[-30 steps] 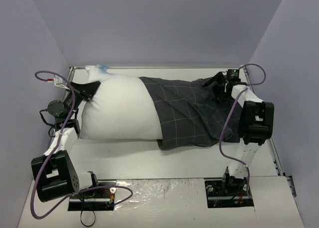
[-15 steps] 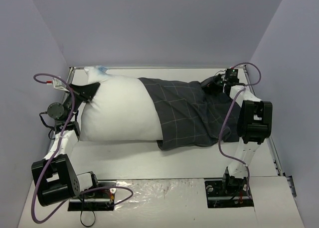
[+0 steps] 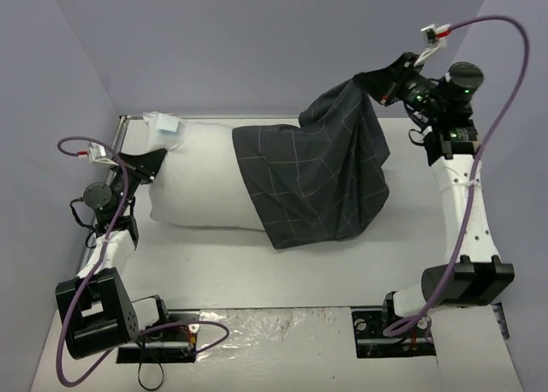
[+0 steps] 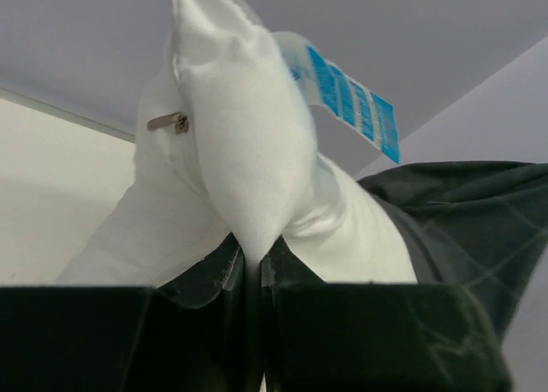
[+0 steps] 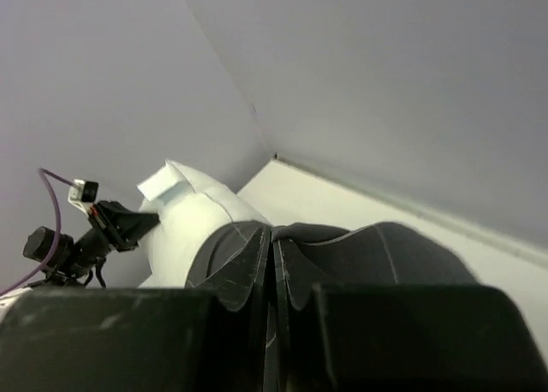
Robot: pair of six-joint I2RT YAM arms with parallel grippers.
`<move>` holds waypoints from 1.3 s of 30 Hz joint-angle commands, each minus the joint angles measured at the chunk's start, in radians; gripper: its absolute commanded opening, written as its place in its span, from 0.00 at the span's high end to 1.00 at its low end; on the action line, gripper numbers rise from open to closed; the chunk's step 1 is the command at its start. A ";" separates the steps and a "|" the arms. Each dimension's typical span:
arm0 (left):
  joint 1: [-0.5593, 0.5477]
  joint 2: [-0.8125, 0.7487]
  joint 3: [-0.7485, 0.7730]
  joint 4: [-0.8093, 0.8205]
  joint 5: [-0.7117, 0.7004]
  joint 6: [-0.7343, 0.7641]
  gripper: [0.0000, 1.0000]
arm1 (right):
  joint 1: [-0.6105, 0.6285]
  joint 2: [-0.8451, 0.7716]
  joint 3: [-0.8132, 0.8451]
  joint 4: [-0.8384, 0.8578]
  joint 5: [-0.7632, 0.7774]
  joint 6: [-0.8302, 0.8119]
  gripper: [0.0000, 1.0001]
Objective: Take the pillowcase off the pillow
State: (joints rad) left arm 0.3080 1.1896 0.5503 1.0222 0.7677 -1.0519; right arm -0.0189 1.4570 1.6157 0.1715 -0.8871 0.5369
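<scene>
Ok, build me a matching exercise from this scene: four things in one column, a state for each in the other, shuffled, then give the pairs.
1. dark charcoal checked fabric pillowcase
2. plump white rectangular pillow
3. left gripper
4. right gripper

A. shut on a white corner
B. left end held up, left half bare
C. raised, shut on dark fabric
D. one end held high, the rest draped down

Pairs: 1-D, 2-B, 3-A, 4-C

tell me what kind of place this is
Likely a robot test booth, not a bedroom: bare grey walls box in a white table, and two cabled arms are mounted at its near edge.
</scene>
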 commanded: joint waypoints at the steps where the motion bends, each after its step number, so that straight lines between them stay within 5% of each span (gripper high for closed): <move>1: 0.008 -0.013 0.004 0.114 -0.082 0.013 0.98 | -0.085 -0.050 0.188 0.080 -0.085 -0.060 1.00; 8: 0.042 0.022 -0.007 0.118 -0.110 0.013 0.98 | -0.332 0.029 0.372 0.489 -0.128 0.332 1.00; 24: 0.235 0.120 -0.053 0.013 -0.082 0.053 0.98 | -0.549 0.105 0.481 0.479 -0.035 0.394 1.00; 36: 0.253 0.169 -0.027 -0.146 -0.130 0.133 0.98 | -0.550 0.078 0.409 0.467 -0.044 0.377 1.00; 39: 0.253 0.166 -0.018 -0.166 -0.134 0.125 0.98 | -0.454 0.078 0.395 0.369 -0.068 0.281 1.00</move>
State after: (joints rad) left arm 0.5308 1.3605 0.4812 0.8711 0.7250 -0.9752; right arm -0.5304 1.5688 2.0041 0.4953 -1.0294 0.8997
